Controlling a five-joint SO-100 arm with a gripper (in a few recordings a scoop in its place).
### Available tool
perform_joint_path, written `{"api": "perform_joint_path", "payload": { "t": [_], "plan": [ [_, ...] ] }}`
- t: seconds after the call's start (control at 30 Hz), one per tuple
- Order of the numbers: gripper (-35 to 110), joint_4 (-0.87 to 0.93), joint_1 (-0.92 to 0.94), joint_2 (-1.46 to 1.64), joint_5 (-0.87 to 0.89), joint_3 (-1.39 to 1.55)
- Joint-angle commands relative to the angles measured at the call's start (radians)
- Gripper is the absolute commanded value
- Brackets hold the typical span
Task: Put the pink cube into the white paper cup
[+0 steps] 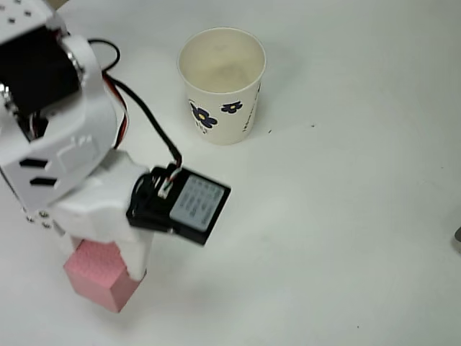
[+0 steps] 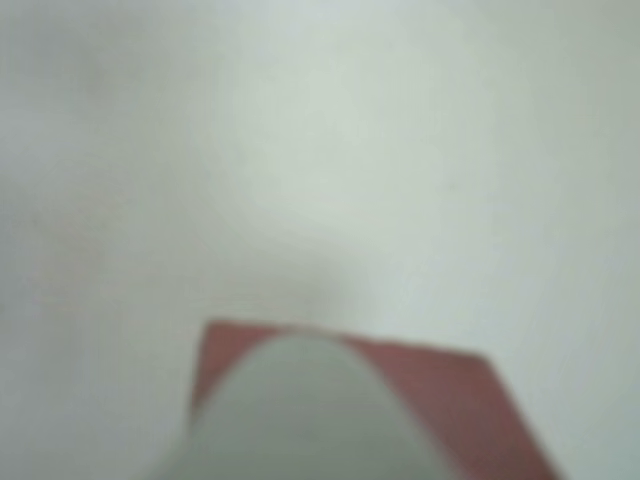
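The pink cube (image 1: 101, 281) rests on the white table at the lower left of the overhead view, partly under my white arm. My gripper (image 1: 104, 252) hangs right over it; one white finger (image 1: 138, 254) covers the cube's right side and the other is hidden by the wrist. The blurred wrist view has a rounded white finger (image 2: 310, 410) in front of the pink cube (image 2: 450, 400). How the jaws stand on the cube is hidden. Upright and empty, the white paper cup (image 1: 222, 86) with dark blue flowers stands up and to the right of the gripper.
A black module (image 1: 191, 205) with cables sticks out of the wrist to the right, below the cup. The white table (image 1: 346, 216) stretches bare to the right. A small dark thing (image 1: 458, 238) shows at the right edge.
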Motion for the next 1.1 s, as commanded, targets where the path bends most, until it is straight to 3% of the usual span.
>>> {"api": "perform_joint_path", "payload": {
  "t": [0.0,0.47,1.07],
  "plan": [
    [14,0.077,-0.066,0.202,0.032,-0.029],
    [14,0.161,-0.517,0.351,0.245,-0.025],
    [14,0.161,-0.87,0.354,0.474,-0.011]
  ]
}}
